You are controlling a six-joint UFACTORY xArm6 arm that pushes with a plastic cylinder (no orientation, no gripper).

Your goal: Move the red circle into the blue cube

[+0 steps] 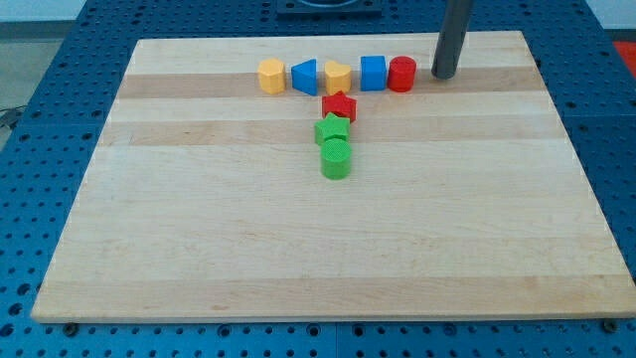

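The red circle (401, 75) stands near the view's top, touching the right side of the blue cube (373, 73). My tip (443, 76) rests on the board just to the right of the red circle, a small gap apart from it. The rod rises out of the view's top.
In the same row to the left stand a yellow pentagon-like block (338, 77), a blue triangular block (304, 76) and a yellow hexagon (271, 76). Below them a red star (340, 106), a green star (332, 130) and a green circle (336, 158) form a column. The wooden board (199, 219) lies on a blue pegboard.
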